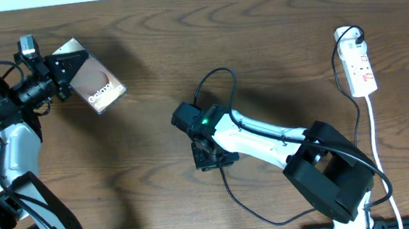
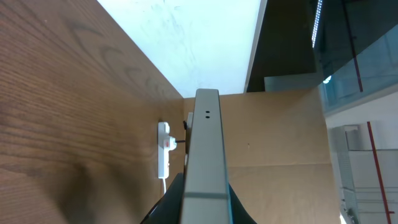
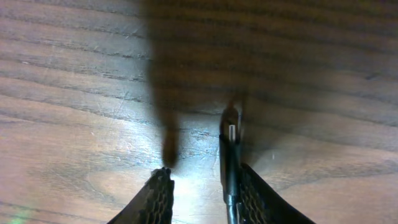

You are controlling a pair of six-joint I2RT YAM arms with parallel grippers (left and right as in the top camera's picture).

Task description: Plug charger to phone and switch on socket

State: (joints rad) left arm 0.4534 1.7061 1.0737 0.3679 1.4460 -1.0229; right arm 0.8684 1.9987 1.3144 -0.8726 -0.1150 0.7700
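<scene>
My left gripper (image 1: 65, 72) is shut on the phone (image 1: 96, 85) and holds it tilted above the table at the far left. In the left wrist view the phone's edge (image 2: 207, 149) stands between the fingers (image 2: 205, 210). My right gripper (image 1: 211, 157) points down at mid-table with its fingers apart (image 3: 200, 182). The charger's plug tip (image 3: 231, 146) lies on the wood against the inner side of the right finger. Its thin black cable (image 1: 235, 198) trails toward the front edge. The white socket (image 1: 359, 64) lies at the far right; it also shows in the left wrist view (image 2: 163, 149).
A white cord (image 1: 373, 133) runs from the socket to the front edge. A looped black arm cable (image 1: 219, 72) rises above the right wrist. A brown cardboard panel (image 2: 280, 137) stands beyond the table's far end.
</scene>
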